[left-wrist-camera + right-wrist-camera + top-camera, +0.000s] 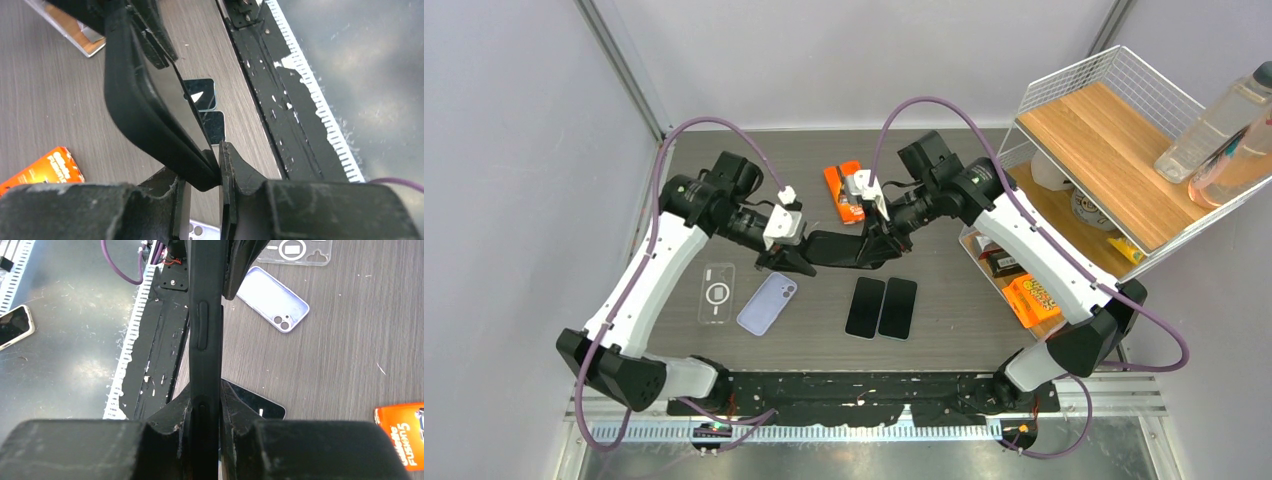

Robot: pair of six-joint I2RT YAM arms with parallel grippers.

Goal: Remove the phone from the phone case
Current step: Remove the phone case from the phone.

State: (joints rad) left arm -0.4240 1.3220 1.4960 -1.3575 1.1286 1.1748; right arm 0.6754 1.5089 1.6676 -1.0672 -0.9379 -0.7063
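A black phone case [844,250] with the phone in it hangs above the middle of the table, held edge-on between my two grippers. My left gripper [796,258] is shut on one corner of the case [135,100]. The phone's glossy screen [187,105] shows on the case's right side, and the corner sits pinched between the fingers at the left gripper [202,170]. My right gripper [205,395] is shut on the opposite end of the case [205,315], clamping the side edge with the raised buttons. Whether the phone has lifted from the case, I cannot tell.
Two bare black phones [865,307] [898,308] lie side by side below the grippers. A lilac case [767,303] and a clear case [717,293] lie to the left. An orange razor pack [844,190] lies behind. A wire rack [1104,140] with bottles [1214,120] stands right.
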